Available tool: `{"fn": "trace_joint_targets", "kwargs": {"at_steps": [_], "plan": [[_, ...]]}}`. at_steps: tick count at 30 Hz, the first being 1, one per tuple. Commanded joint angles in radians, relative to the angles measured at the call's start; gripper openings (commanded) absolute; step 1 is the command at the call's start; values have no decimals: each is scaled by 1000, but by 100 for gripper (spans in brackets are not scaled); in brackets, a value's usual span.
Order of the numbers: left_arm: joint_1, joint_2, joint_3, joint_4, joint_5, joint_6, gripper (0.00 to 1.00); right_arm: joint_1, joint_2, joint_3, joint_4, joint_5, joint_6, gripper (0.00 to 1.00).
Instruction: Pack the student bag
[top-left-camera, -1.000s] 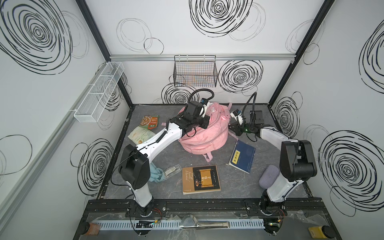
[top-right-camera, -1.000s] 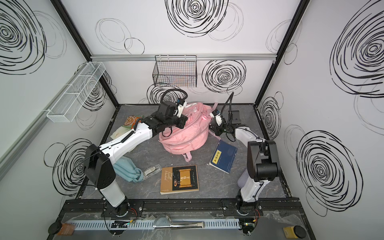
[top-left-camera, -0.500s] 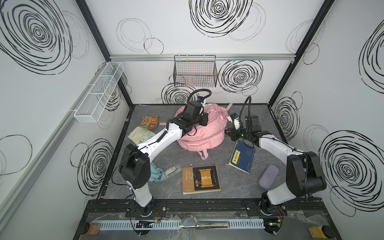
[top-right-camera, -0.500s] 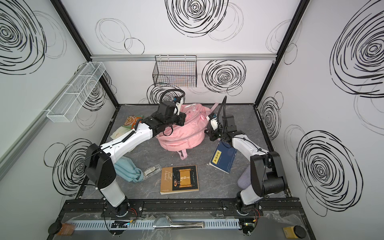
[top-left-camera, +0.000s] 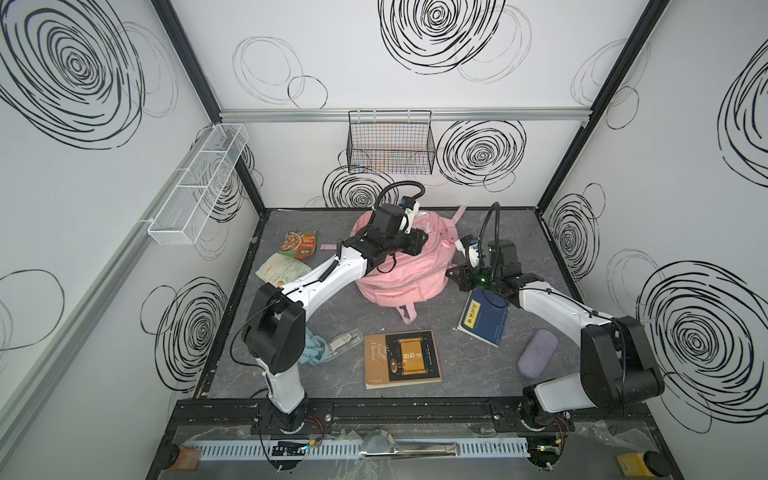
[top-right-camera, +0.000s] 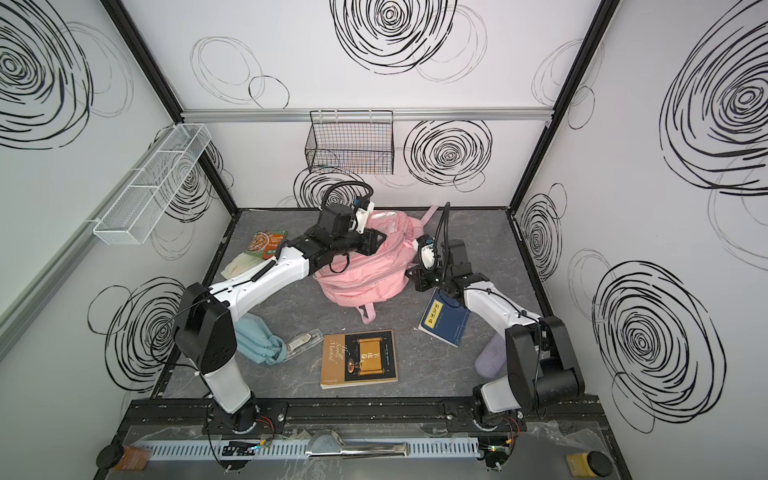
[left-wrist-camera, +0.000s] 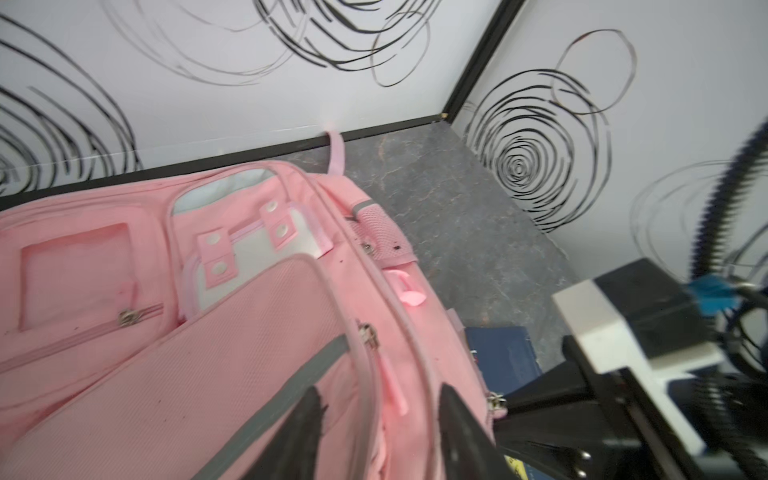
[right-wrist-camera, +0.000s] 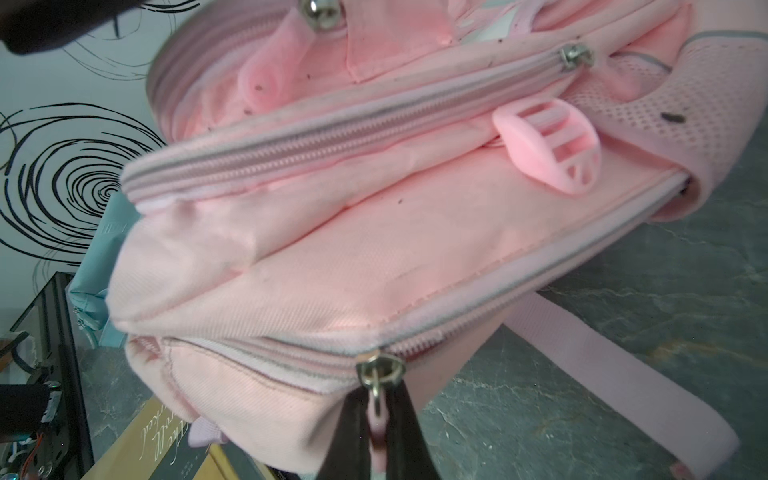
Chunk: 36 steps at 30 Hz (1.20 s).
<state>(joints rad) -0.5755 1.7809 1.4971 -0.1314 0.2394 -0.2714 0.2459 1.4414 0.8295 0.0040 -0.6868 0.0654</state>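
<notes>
Only the right wrist view is showing the right gripper (right-wrist-camera: 376, 419) clamping the zipper pull (right-wrist-camera: 376, 436) of the pink backpack (right-wrist-camera: 332, 249); the left gripper (left-wrist-camera: 380, 390) is hovering above it, fingers apart.

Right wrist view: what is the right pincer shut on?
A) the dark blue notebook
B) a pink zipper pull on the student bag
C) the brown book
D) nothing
B: the right pincer is closed on the pink zipper pull that hangs from the student bag.
</notes>
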Motion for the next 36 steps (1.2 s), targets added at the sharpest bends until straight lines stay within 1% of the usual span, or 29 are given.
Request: {"fn": "trace_joint_targets", "kwargs": {"at_steps": [1, 4, 6, 11, 14, 23, 29, 33, 36], "plan": [[12, -29, 47, -40, 178, 110, 82, -7, -6, 39, 49, -41, -2, 0], [13, 2, 113, -218, 144, 226, 86, -8, -4, 50, 45, -49, -9, 0], [11, 42, 154, -302, 104, 264, 85, -8, -10, 41, 65, -59, -6, 0], [-1, 126, 222, -412, 77, 302, 78, -8, -12, 36, 71, -71, -5, 0], [-16, 157, 231, -462, 71, 344, 77, -7, -5, 55, 50, -70, -17, 0], [-14, 238, 238, -510, 31, 375, 70, -10, -5, 62, 50, -64, -29, 0], [-25, 242, 234, -520, -9, 387, 80, -19, -17, 72, 42, -62, -30, 0], [-45, 248, 236, -527, -34, 410, 81, -19, -26, 81, 40, -72, -28, 0], [-66, 270, 255, -542, -76, 427, 82, -18, -34, 80, 44, -75, -29, 0]]}}
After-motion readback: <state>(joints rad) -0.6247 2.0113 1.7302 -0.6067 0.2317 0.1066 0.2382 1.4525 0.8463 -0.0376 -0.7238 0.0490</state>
